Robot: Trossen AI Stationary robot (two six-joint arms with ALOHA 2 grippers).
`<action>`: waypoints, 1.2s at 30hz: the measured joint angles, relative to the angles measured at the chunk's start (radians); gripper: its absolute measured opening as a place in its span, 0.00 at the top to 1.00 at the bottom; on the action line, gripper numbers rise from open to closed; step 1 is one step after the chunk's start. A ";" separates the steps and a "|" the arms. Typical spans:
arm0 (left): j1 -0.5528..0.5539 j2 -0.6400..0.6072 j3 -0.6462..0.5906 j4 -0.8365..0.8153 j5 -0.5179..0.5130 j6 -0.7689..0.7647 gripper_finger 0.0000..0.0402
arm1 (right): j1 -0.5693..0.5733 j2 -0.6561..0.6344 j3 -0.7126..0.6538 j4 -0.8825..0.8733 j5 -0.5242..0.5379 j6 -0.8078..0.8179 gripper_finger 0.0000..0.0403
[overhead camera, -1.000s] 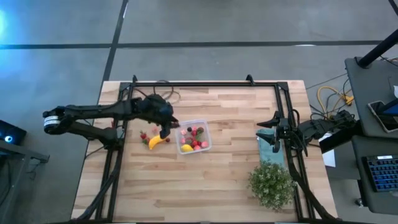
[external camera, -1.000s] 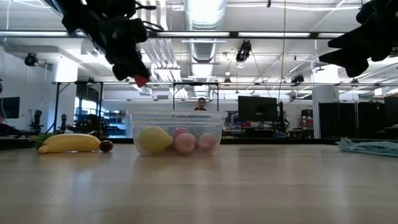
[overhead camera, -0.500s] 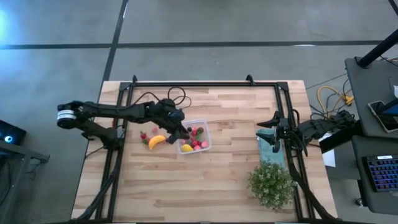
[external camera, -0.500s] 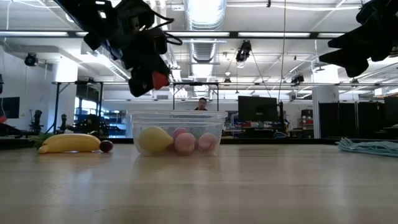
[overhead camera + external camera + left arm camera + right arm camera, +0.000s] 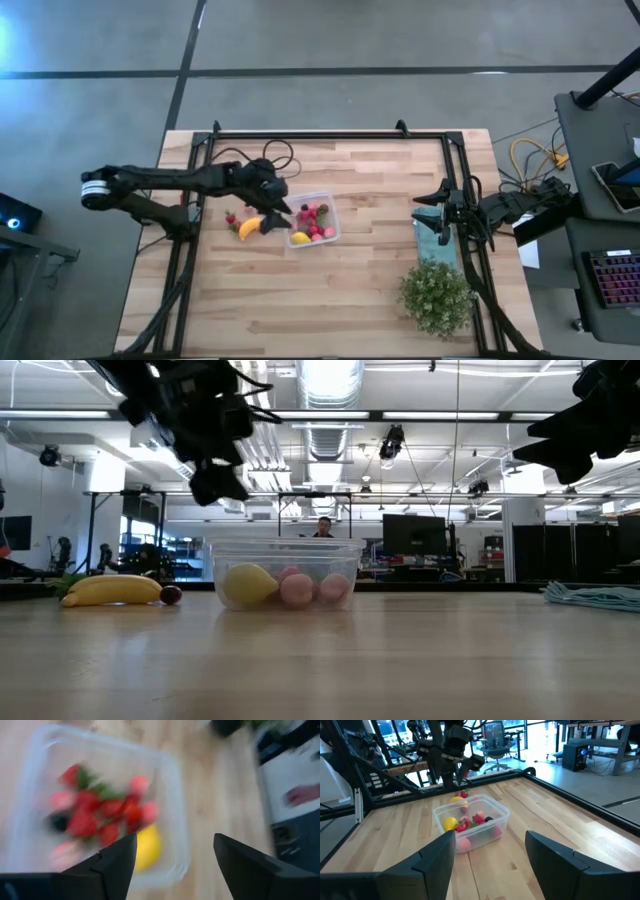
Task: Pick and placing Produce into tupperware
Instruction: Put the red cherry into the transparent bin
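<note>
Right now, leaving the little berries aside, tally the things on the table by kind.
Clear tupperware: 1
Banana: 1
Lemon: 1
Green plant: 1
Teal cloth: 1
Total: 5

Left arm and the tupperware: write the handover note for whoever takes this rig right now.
Left gripper: open and empty, hanging over the tupperware's left edge.
Right gripper: open, empty, parked at the table's right side over the teal cloth.
Done: the lemon and a heap of red and pink berries lie in the tupperware.
Left: the banana and a few small berries are on the table left of the box, waiting to be picked and placed.
</note>
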 joint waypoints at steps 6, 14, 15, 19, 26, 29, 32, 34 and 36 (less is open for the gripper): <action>-0.007 -0.136 0.005 -0.317 -0.274 0.149 0.43 | 0.000 0.000 0.000 0.000 0.000 0.000 0.42; -0.041 -0.122 -0.080 -0.288 -0.296 0.272 0.45 | 0.000 0.000 0.000 0.000 0.000 0.000 0.42; -0.047 -0.105 -0.088 -0.287 -0.296 0.276 0.45 | 0.000 0.000 0.000 0.000 0.000 0.000 0.42; -0.063 -0.039 -0.101 -0.273 -0.296 0.277 0.45 | 0.000 -0.001 0.000 0.000 0.000 0.000 0.42; -0.064 0.075 -0.101 -0.208 -0.299 0.338 0.45 | 0.000 0.000 0.000 0.000 0.000 0.000 0.42; -0.064 0.115 -0.101 -0.215 -0.326 0.355 0.45 | 0.000 0.000 0.000 0.000 0.000 0.000 0.42; -0.064 0.138 -0.102 -0.212 -0.336 0.356 0.45 | 0.000 0.000 0.000 0.000 0.000 0.000 0.42; -0.064 0.153 -0.102 -0.202 -0.346 0.355 0.45 | 0.000 0.000 0.000 0.000 0.000 0.000 0.42; -0.064 0.166 -0.102 -0.185 -0.348 0.355 0.45 | 0.000 0.000 0.000 0.000 0.000 0.000 0.42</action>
